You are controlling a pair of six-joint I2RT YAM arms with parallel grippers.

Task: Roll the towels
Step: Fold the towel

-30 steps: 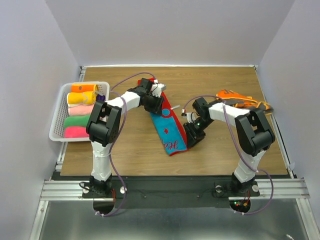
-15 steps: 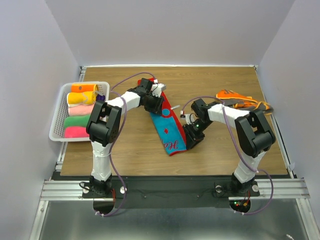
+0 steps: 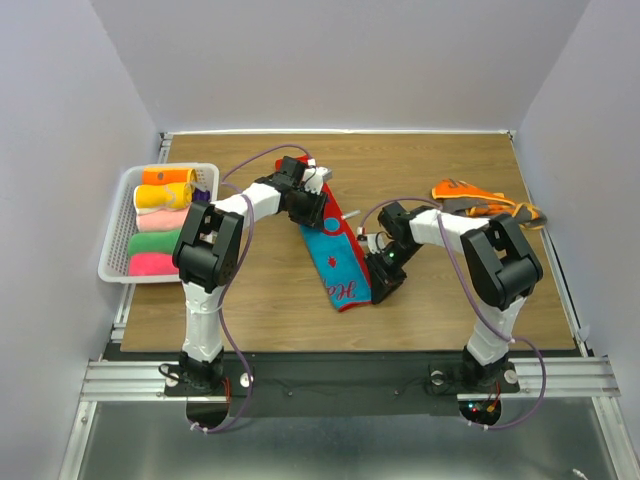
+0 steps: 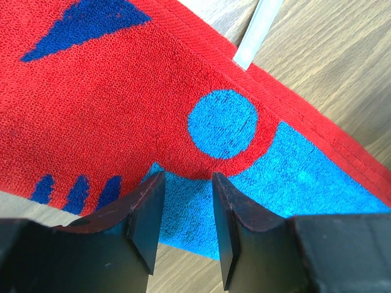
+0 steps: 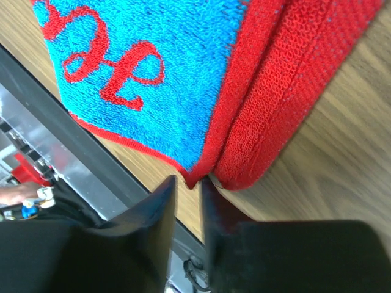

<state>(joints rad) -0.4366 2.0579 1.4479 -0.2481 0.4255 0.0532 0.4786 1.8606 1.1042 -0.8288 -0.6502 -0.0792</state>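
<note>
Towel, red with blue patterns

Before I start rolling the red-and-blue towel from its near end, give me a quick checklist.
1. Right gripper on the towel's near corner: the corner tip sits at the mouth of narrow jaws. Grip: cannot tell.
2. Left gripper pinning the far end: its fingers straddle flat blue cloth, jaws apart, and no pinch shows. Not ok.
3. Towel lies as a flat strip, its right edge folded double. Ok.
4. Orange towel lies apart, far right. Ok.
5. Basket of rolls stands apart at the left edge. Ok.
</note>
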